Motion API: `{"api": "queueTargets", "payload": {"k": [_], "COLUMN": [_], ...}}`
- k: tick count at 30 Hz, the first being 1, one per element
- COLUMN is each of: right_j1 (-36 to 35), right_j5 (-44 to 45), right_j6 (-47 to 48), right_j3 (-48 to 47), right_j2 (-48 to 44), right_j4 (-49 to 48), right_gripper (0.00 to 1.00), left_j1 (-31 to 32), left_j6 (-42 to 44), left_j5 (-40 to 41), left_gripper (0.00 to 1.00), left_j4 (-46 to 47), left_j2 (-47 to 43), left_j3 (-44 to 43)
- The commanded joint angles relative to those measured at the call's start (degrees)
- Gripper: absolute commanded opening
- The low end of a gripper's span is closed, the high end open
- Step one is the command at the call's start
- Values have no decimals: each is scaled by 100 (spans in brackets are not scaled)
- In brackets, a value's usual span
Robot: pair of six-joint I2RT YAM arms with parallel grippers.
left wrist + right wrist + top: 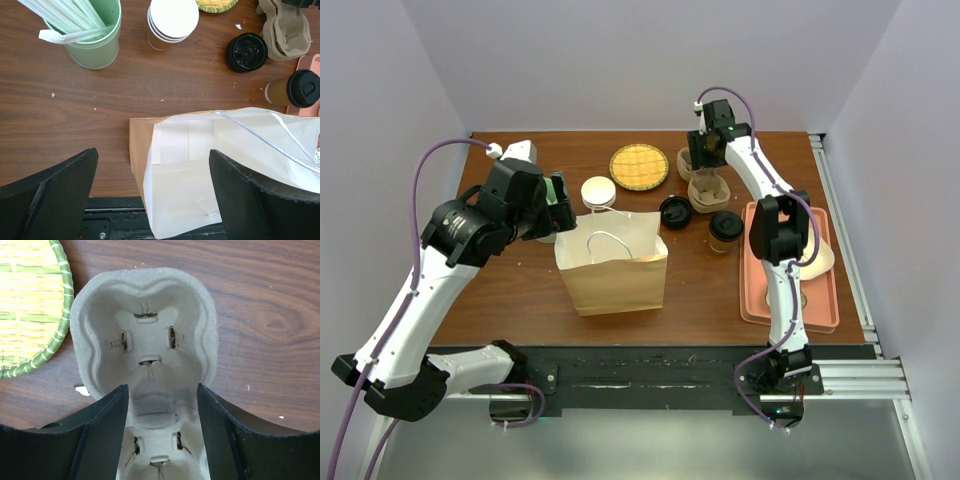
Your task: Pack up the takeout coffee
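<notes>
Upright on the wooden tabletop (520,300), just beside the pink rectangular tray (825,310): small brown kraft-paper cup with black plastic lid (725,228). Near it, farther back: right end effector (161,390) astride a grey moulded-pulp cup carrier (145,315), grip impossible to tell. Well apart leftward, beyond the open brown paper bag (612,270): left end effector (152,151), released.

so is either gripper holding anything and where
Left gripper is open and empty. Right gripper straddles the pulp cup carrier at its narrow middle; whether it grips cannot be told.
</notes>
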State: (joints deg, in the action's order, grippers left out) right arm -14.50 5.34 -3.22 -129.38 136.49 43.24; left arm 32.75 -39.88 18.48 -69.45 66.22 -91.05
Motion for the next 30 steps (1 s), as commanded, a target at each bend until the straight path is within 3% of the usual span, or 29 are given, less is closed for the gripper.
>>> {"api": "queueTargets", "payload": {"k": [1, 30], "right_j1": [0, -9], "right_j5": [-59, -165], "right_j6": [94, -231], "right_j3": [-289, 256], "right_j2": [-52, -219], "right_j4": [44, 97], "right_gripper": [60, 52], "left_j1": [3, -6], "left_j6": [15, 103], "left_j5": [173, 235], "left_gripper": [98, 98], "left_j4": [265, 300], "left_j2": [5, -82], "left_j3": [-107, 87]}}
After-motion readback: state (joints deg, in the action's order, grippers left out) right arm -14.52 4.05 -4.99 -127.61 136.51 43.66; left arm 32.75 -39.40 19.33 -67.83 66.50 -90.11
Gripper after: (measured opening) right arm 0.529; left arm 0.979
